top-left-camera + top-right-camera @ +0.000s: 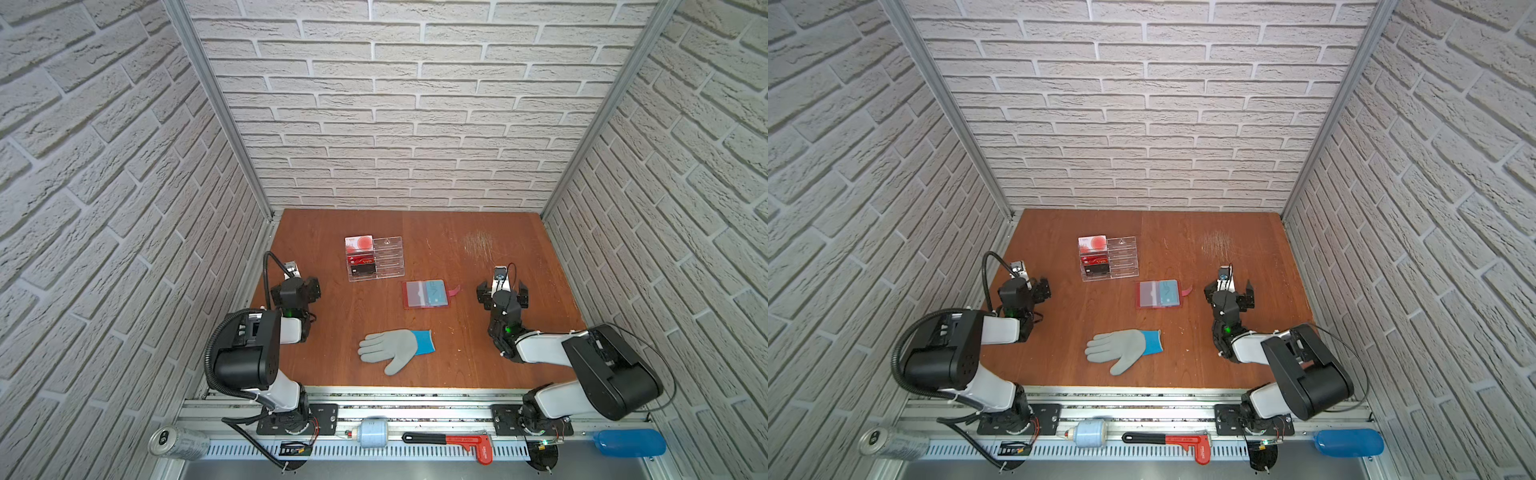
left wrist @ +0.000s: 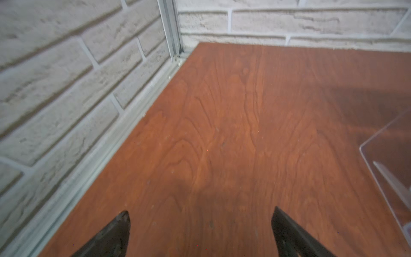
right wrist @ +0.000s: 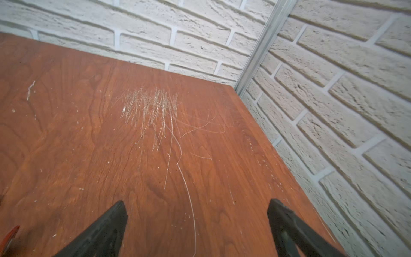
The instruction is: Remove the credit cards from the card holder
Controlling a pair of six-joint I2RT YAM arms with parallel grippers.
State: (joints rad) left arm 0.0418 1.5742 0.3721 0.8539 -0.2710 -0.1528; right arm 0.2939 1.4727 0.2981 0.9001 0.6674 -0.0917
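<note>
Top views show the card holder (image 1: 414, 295) lying open and flat on the table (image 1: 478, 365), slightly right of centre, between the two arms. Its clear sleeves face up. The light blue credit card (image 1: 435, 292) sits inside the right-hand sleeve. The left-hand sleeve looks grey, and its content cannot be told. The strap tab (image 1: 455, 289) projects from the right edge of the holder.

The dark red credit card (image 1: 360, 261), with gold lettering, stands in the left column of the clear acrylic stand (image 1: 388, 257). The stand is far and left of the card holder, apart from it. In that column the white card with red circles (image 1: 359, 243) is on the far side of the dark red card, and the black card (image 1: 363, 270) is on the near side.

A grey glove with a blue cuff (image 1: 395, 349) lies flat on the near side of the card holder, fingers pointing left.

Left wrist view: the left gripper (image 2: 201, 213) is over bare table near the left wall. Its jaws are spread wide, with nothing between them. A corner of the acrylic stand is in view.

Right wrist view: the right gripper (image 3: 196, 205) is likewise spread wide and grips nothing. It is over bare table on the near side of a patch of pale scratches (image 3: 151, 111). In both top views it stands just right of the strap tab, not touching it
</note>
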